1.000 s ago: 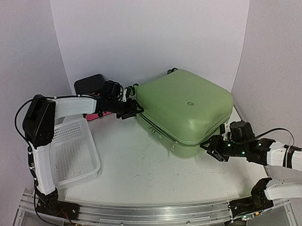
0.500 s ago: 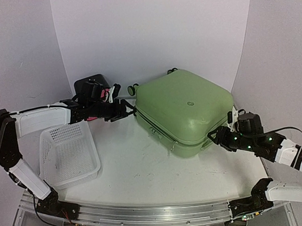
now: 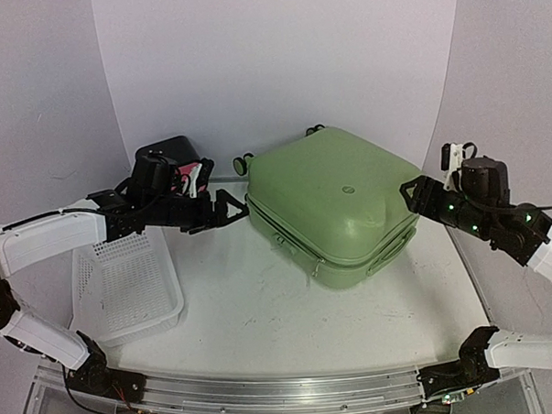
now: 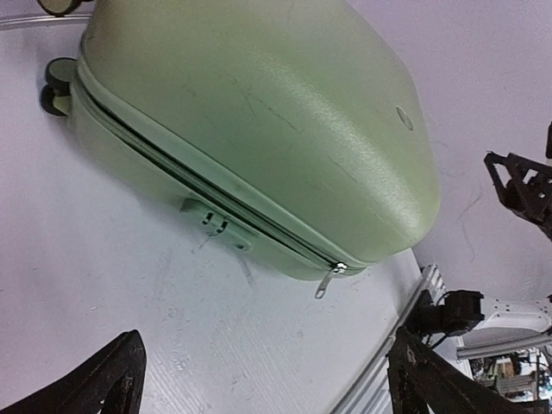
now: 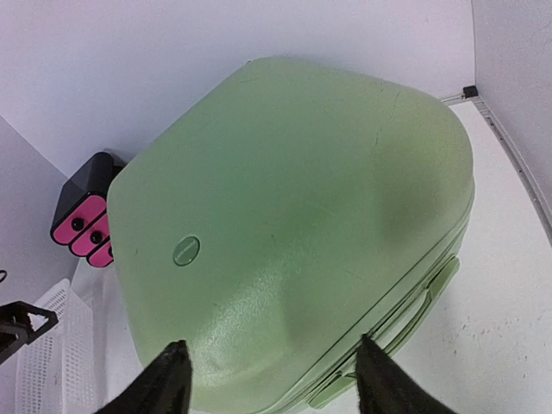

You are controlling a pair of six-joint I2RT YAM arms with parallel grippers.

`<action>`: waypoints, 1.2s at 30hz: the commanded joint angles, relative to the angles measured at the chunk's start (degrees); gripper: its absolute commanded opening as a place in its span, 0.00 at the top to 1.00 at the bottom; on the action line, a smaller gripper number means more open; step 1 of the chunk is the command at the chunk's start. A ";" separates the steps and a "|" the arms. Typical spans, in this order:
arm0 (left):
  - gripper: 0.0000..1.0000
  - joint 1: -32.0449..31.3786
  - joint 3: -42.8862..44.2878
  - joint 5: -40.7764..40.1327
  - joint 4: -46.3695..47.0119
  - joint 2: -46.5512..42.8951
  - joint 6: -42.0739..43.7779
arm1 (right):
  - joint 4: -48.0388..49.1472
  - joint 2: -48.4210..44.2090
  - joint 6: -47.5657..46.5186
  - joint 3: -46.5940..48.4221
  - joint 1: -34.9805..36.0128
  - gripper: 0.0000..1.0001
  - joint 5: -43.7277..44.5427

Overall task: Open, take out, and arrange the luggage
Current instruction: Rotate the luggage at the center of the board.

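Setting: a white tabletop [image 3: 263,327] is sitting inside a curved white backdrop, with both arms reaching in from the near edge.
Luggage: the light-green hard-shell suitcase [image 3: 335,200] is lying flat and closed near the middle-right of the table, its black wheels [image 3: 244,162] pointing toward the back-left.
Zipper: the seam is running along the near side, and a zipper pull [image 4: 326,280] is dangling at the near corner beside a small lock block [image 4: 217,226].
Left gripper [image 3: 223,210]: its jaws are standing wide apart and empty, hovering just beside the suitcase's left edge.
Right gripper [image 3: 413,194]: it is spread apart and gripping nothing, hanging just off the suitcase's right side above the side handle [image 5: 414,309].
Nearby items: a white perforated basket [image 3: 128,287] is lying at the left, and a black drawer box with pink fronts [image 5: 84,226] is standing behind it.
Step in hand: judging by the closed seam, unzipping is coming first.
Advice: one gripper should be steadying the shell while the other is pinching the pull and following the seam around the corner, keeping the drag along the zipper line so the case is not sliding.
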 commanded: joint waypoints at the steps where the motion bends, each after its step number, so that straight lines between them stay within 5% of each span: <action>1: 0.00 0.00 1.75 -7.78 -9.33 -4.93 0.70 | -0.66 6.67 -5.71 9.13 0.19 0.23 3.90; 6: 0.01 0.83 -2.84 -15.65 -11.22 -13.55 -1.27 | 0.34 12.92 -8.28 15.09 0.03 0.02 6.32; 17: 0.01 0.89 -7.27 0.45 -4.37 -15.57 -1.51 | 2.93 27.29 -11.68 24.21 -21.01 0.02 -14.42; 36: 0.01 -6.90 -5.89 -1.60 -1.54 -8.76 -1.08 | 9.43 43.39 -12.19 29.08 -37.25 0.02 -27.19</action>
